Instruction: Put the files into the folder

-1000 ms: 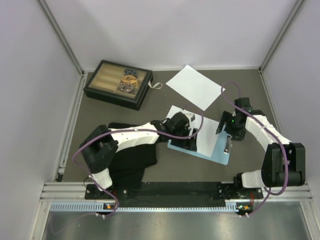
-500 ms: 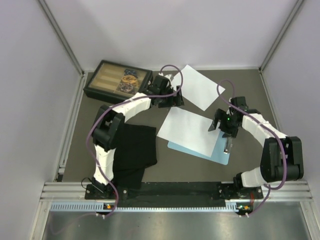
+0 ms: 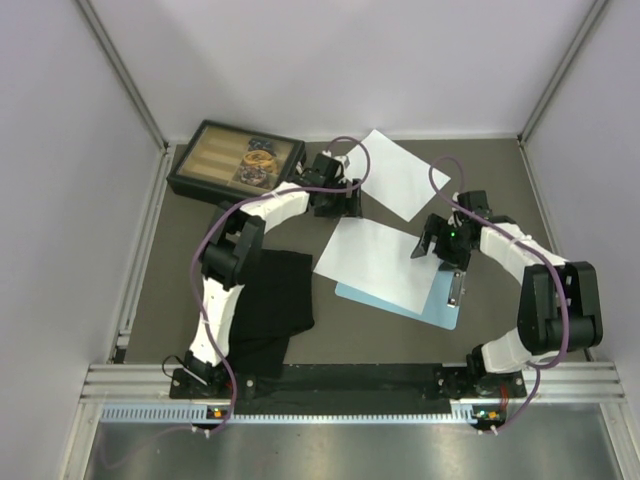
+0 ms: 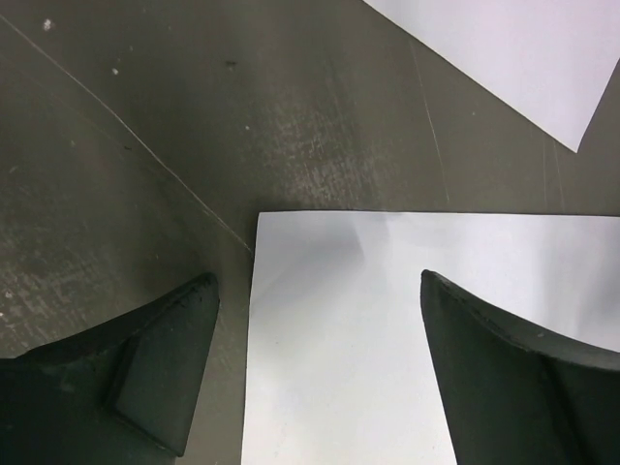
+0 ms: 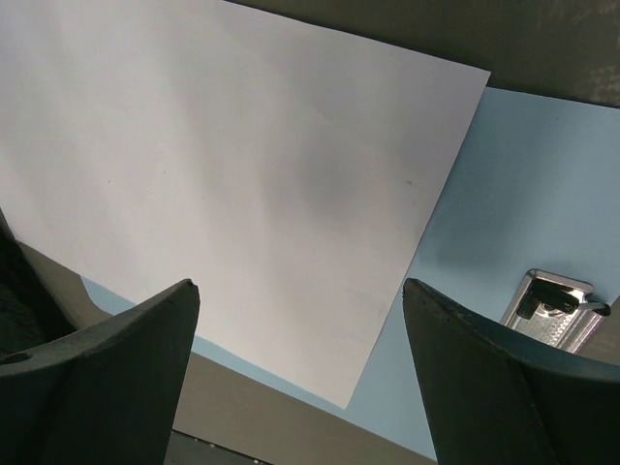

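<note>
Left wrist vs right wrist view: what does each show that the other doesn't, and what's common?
Left wrist only: a second sheet, just its corner at the upper right, lying apart from the paper under the pincer.

Right wrist only: the light-blue folder and its silver clip. A white sheet lies on the folder, short of the clip.

Both: white paper beneath an open pincer, the left pincer and the right pincer. It is probably the same sheet, though neither view proves it.

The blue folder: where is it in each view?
Top external: the folder, right of centre, mostly under a sheet.
Left wrist: not in it.
Right wrist: right side and lower edge.
Shared landmark: its silver clip, also in the right wrist view.
</note>
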`<state>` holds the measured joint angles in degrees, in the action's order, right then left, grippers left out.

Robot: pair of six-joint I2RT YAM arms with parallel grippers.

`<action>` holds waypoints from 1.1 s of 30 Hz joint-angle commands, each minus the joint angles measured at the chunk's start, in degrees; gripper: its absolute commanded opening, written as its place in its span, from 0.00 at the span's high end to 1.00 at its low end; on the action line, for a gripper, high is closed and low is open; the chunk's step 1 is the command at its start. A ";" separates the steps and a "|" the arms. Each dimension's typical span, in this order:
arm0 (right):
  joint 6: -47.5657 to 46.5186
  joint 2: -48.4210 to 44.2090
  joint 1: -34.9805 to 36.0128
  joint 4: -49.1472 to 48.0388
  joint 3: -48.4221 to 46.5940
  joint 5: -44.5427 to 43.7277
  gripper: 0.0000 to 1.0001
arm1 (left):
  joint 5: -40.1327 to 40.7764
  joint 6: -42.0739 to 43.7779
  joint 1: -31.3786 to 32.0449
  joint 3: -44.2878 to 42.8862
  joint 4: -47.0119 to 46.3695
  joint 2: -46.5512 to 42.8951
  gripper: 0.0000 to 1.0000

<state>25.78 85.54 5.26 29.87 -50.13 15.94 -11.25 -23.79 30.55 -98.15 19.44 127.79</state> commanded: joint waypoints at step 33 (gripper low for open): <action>-0.29 -2.39 0.28 -3.15 5.22 -6.71 0.18 | 0.35 -10.49 4.61 20.36 -2.04 -9.84 0.24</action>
<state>27.00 85.01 5.26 27.00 -46.11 11.64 -10.68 -34.00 34.52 -80.90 13.04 117.69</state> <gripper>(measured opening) 0.826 0.760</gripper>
